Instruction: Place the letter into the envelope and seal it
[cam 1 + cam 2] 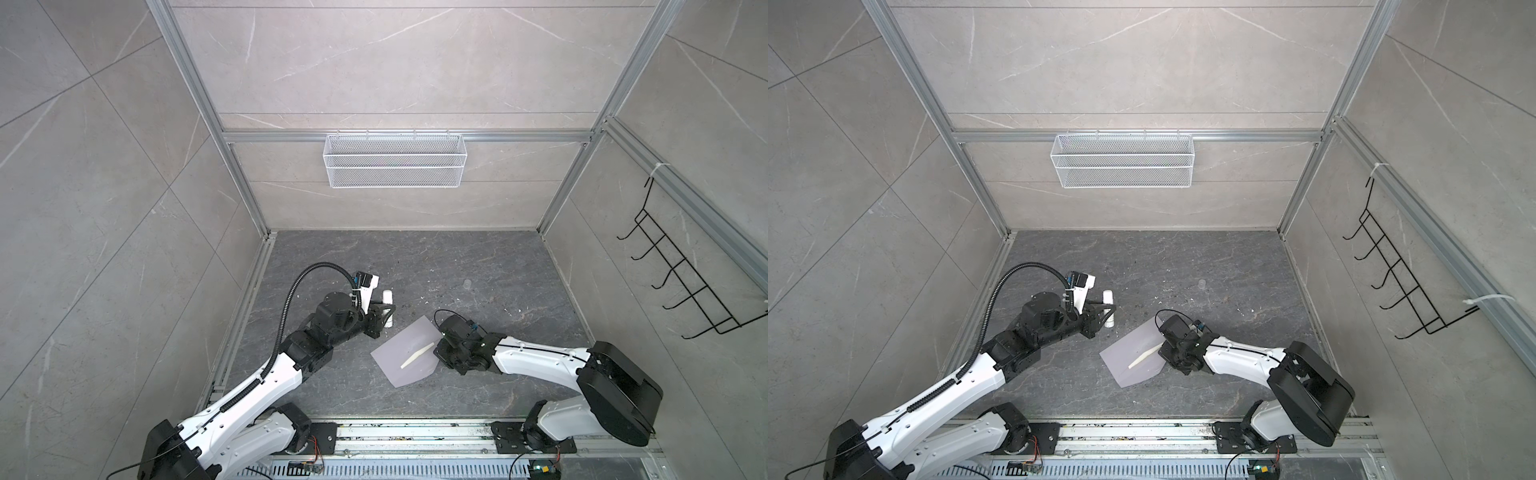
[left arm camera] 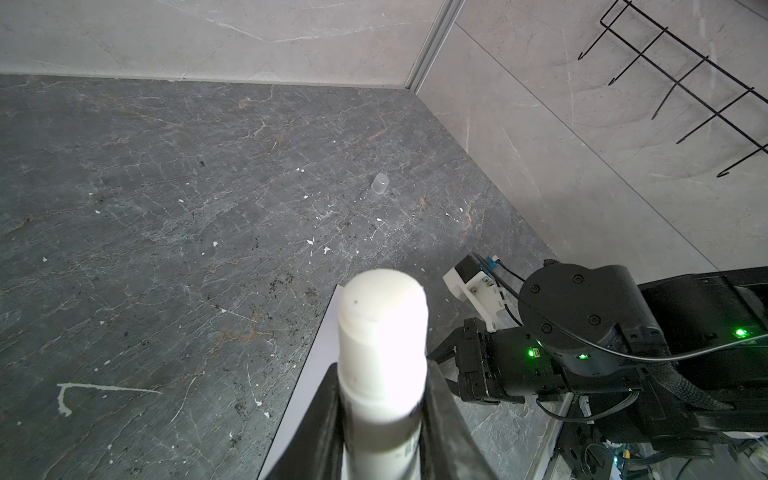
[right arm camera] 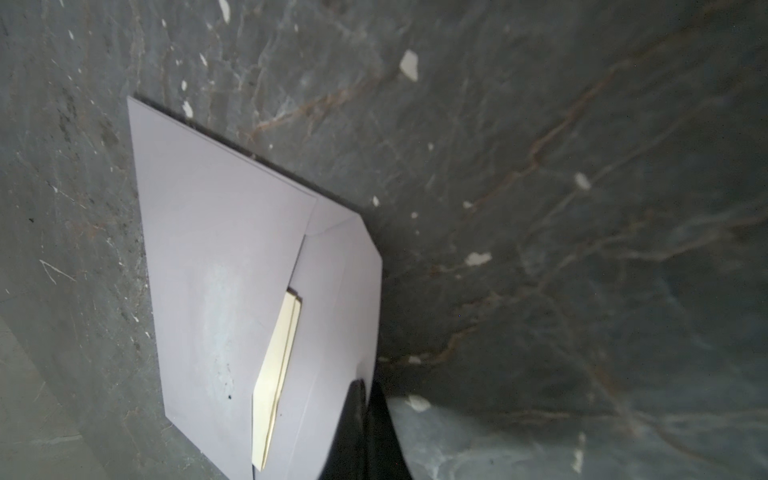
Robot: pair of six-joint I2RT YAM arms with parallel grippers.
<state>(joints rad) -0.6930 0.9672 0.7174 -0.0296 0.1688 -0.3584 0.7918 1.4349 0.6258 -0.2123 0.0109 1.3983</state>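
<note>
the envelope (image 1: 395,357) lies flat and askew on the tabletop (image 1: 478,257), about midway between its left and right edges and nearer the front edge than the back. its flap (image 3: 336,291) is open and spread on the side toward the right arm. the letter (image 1: 417,355) is inside the envelope, with only a thin cream strip of its folded edge showing at the mouth, seen in both top views and in the right wrist view (image 3: 276,374). the right gripper (image 3: 365,399) is at the outer edge of the flap with its jaws pressed together; whether paper is caught between them cannot be told. the left gripper (image 2: 380,368) is raised off the tabletop, left of the envelope and a little further back, apart from it. its jaws stand at a narrow gap, clamped on the barrel of a white glue stick (image 2: 382,316) whose bare, uncapped tip juts beyond the fingers. a small translucent cap (image 1: 467,285) stands on its own on the tabletop, well behind the envelope and toward the right edge.
</note>
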